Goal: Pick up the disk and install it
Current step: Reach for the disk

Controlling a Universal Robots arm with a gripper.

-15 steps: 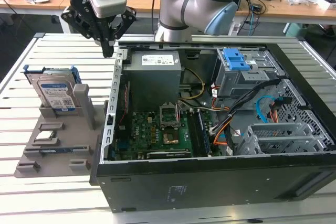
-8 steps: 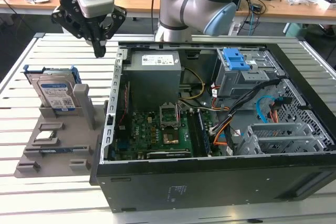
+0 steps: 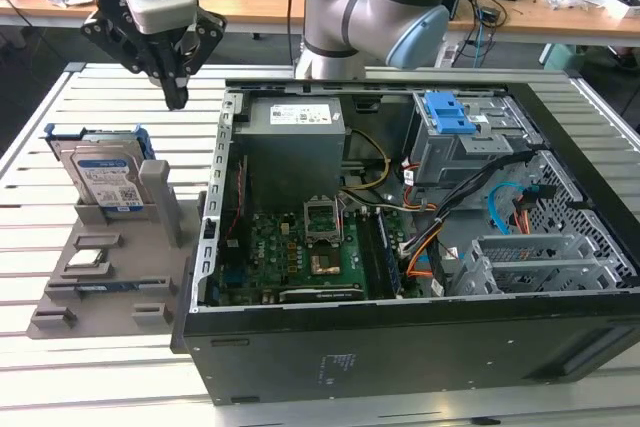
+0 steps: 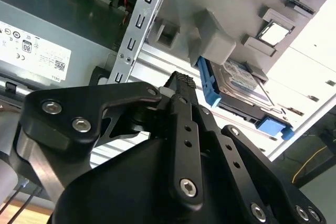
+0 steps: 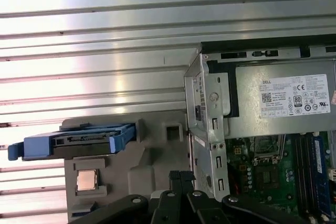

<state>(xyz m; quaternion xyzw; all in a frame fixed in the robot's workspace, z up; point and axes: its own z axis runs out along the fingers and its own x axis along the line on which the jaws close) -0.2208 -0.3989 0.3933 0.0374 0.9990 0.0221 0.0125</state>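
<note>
Pincer (image 3: 176,97), closed, hangs near one upright disk (image 3: 104,177).

**Gripper hangs high, fingers closed on nothing**

The arm (image 3: 372,9) rises at the table's (image 3: 40,132) far edge and bends across toward the exterior view's left. Its wrist points straight down and holds the gripper (image 3: 176,97) in the air above the table's far corner on that side, clear of the surface. The black fingers (image 4: 182,83) are pressed together tip against tip, with nothing between them. In both wrist views they meet in one narrow point.
</note>
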